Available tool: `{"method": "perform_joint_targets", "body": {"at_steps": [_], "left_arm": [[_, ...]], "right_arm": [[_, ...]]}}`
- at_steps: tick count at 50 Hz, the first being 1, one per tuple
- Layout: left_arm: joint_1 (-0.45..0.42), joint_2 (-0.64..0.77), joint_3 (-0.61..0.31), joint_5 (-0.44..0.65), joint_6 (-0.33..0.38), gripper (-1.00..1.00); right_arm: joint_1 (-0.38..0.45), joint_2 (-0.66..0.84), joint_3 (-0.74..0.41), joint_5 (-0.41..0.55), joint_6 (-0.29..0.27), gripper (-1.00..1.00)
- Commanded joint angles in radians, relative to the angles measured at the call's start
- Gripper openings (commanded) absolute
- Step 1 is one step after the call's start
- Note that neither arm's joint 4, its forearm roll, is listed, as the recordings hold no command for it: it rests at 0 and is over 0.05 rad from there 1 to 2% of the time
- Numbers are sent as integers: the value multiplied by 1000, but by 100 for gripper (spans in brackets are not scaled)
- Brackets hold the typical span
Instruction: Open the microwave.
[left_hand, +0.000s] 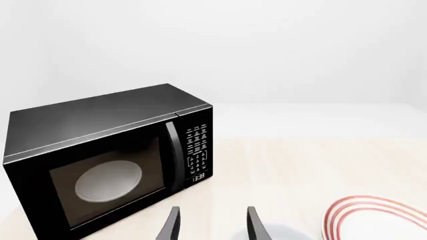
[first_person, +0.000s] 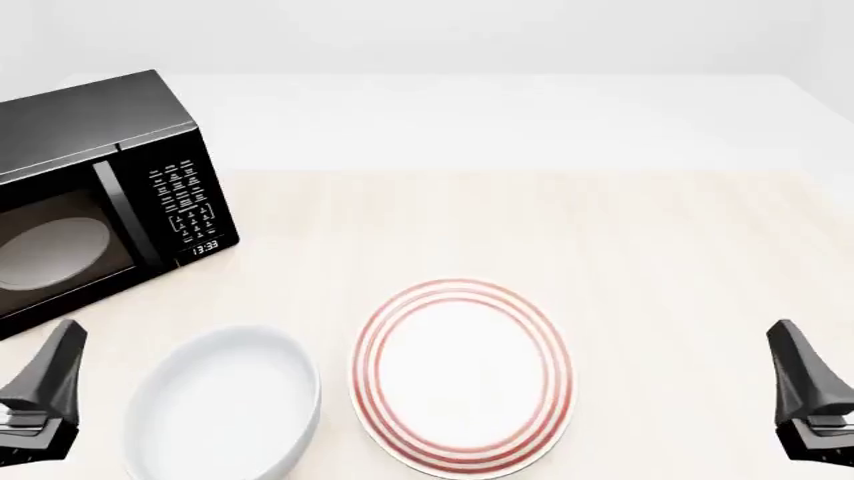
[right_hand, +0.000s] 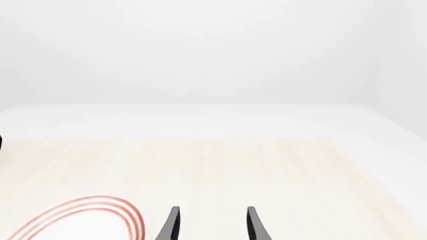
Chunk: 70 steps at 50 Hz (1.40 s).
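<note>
In the left wrist view, the left end effector (left_hand: 212, 225) has its fingers apart and empty, with one microwave (left_hand: 110, 160), door closed, ahead of it on the bench (left_hand: 300, 170) and one red-ringed plate (left_hand: 377, 220) cut off by the frame. The front view adds one white bowl (first_person: 224, 405) just beside the left end effector, with the microwave's far side cropped. In the right wrist view, the right end effector (right_hand: 212, 225) is likewise spread, only a plate edge near it.

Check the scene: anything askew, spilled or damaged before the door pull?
Nothing stands out. The microwave sits upright with its door shut, turned at an angle to the table edge. The white bowl and red-ringed plate lie flat and intact. Both grippers are open, holding nothing.
</note>
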Motion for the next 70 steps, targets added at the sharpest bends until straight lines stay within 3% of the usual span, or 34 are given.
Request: {"method": "perform_joint_targets", "body": {"at_steps": [1,11,13,21,30,39,70], "left_arm": [[1,11,-3,-7,-1,100],[18,10,-4,-13,-28,100],[30,-2,-21,-35,2,100],[48,0,-71,48,7,100],[44,213,-125,-31,-34,100],[43,319,-193,-39,-43,100],[83,658,-218,-274,-75,100]], "right_arm": [[0,6,-3,-2,2,100],[0,8,-3,-3,2,100],[0,8,-3,-4,2,100],[0,8,-3,-4,2,100],[-1,7,-3,-2,1,100],[-1,6,-3,-2,1,100],[-1,49,-20,-27,2,100]]}}
